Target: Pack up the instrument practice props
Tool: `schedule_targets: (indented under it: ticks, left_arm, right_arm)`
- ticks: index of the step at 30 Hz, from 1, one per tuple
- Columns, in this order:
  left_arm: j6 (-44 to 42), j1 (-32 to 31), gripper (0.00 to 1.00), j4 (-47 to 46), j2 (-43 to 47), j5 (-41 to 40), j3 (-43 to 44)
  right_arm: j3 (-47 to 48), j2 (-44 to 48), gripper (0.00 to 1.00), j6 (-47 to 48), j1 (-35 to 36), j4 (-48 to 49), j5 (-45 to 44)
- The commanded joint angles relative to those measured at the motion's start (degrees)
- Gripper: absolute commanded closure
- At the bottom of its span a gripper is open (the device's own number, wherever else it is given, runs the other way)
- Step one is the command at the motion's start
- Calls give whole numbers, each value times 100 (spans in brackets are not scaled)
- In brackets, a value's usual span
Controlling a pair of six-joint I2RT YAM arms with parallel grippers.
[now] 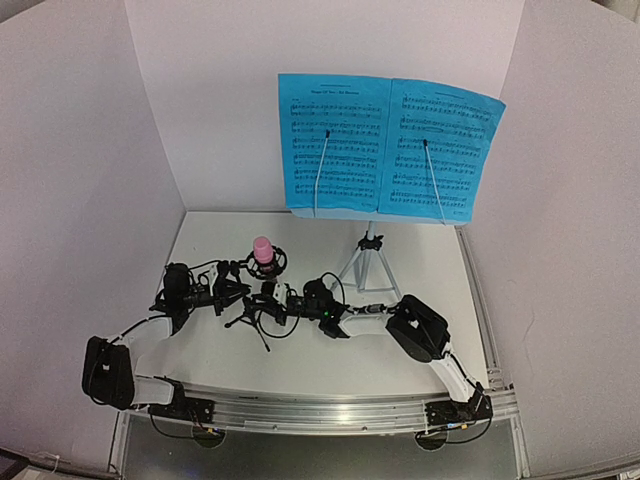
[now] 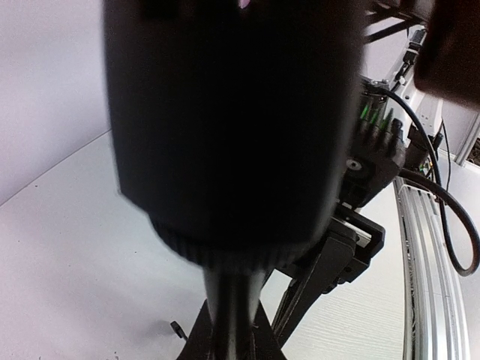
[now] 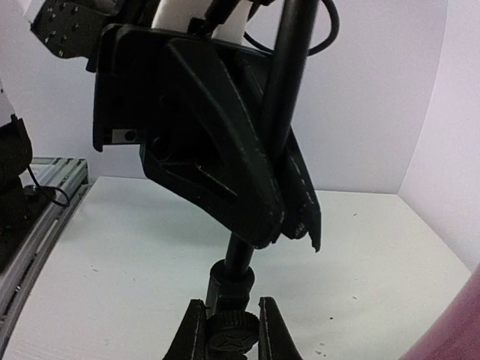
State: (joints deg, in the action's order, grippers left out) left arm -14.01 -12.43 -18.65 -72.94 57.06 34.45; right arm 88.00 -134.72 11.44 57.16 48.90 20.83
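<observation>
The left claw is clamping the pole of the small black tripod mic stand [image 3: 238, 266], below its ring mount. The right claw, on the stand's other side, is sitting with its fingers around the knob lower down. The pink microphone [image 1: 263, 248] is sitting upright in the stand's ring. Any lift should be going straight up, keeping the stand vertical so the microphone is not tipping out. Counting: one microphone, one mic stand, two blue pages [image 1: 390, 145] on one music stand [image 1: 367, 265] behind it.
</observation>
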Motion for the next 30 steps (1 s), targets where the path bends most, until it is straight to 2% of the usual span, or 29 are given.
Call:
schedule_targets:
  ticks: [1, 8, 13, 16, 18, 24, 30]
  left_arm:
    - [61, 118, 100, 355, -51, 86, 201]
    - [26, 125, 100, 461, -95, 125, 212]
    - [-23, 132, 100, 463, -92, 70, 186]
    - [-79, 130, 100, 453, -96, 27, 158]
    - [-95, 128, 100, 425, -82, 37, 130]
    - [-317, 134, 100, 406, -54, 114, -41]
    - [-352, 129, 100, 196, -220, 105, -192]
  right_arm:
    - [-166, 22, 100, 998, 66, -1042, 416]
    - [21, -22, 100, 1708, 74, -1454, 252]
    - [4, 96, 98, 1760, 78, -1594, 81]
    - [-89, 284, 72, 1618, 117, -1591, -68]
    - [-149, 410, 61, 1479, 145, -1579, -124]
    - [-338, 725, 54, 983, 270, -1466, -152]
    - [-666, 943, 37, 433, 352, -1315, -149]
